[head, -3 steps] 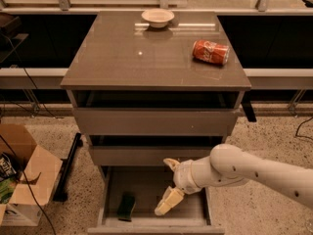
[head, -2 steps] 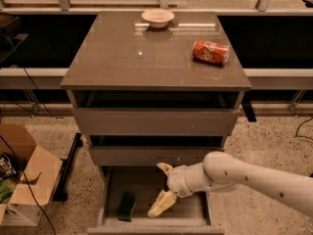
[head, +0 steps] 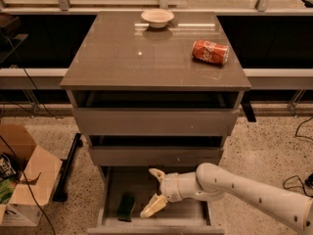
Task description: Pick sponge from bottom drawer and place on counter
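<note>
Open gripper hanging in the bottom drawer, just beside the sponge.
The gripper (head: 154, 191) is hanging inside the pulled-out bottom drawer (head: 188, 210), its arm coming in from the right; its two fingers are standing wide apart and holding nothing. The sponge (head: 127, 205) is lying on the drawer floor toward the left, just beside the lower fingertip, with a thin gap showing between them. Up on the counter (head: 122, 58), a bowl (head: 157, 17) is sitting at the back edge and a red can (head: 210, 52) is lying on its side at the right. A box (head: 24, 180) is sitting on the floor at the left.
</note>
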You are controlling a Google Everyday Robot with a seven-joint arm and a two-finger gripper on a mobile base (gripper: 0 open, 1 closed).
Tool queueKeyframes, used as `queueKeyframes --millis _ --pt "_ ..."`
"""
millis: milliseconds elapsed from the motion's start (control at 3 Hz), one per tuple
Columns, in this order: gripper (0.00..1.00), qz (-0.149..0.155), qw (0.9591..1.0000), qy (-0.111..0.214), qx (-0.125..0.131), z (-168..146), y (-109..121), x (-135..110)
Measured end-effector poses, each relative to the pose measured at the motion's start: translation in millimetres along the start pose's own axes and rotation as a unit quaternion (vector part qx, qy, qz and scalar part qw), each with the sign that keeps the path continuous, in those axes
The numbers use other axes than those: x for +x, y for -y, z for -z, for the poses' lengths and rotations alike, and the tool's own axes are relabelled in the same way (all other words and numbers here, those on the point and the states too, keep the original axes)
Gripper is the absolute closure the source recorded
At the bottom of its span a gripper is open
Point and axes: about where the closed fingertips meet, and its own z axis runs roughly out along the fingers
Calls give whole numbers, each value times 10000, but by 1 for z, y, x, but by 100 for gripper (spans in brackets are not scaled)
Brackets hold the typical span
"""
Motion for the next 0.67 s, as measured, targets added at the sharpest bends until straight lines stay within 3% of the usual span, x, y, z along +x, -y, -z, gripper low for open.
queueKeyframes --millis 333,667 --pt "0 -271 9992 268 -84 -26 14 28" --pt "0 -289 9993 248 -58 -28 14 28"
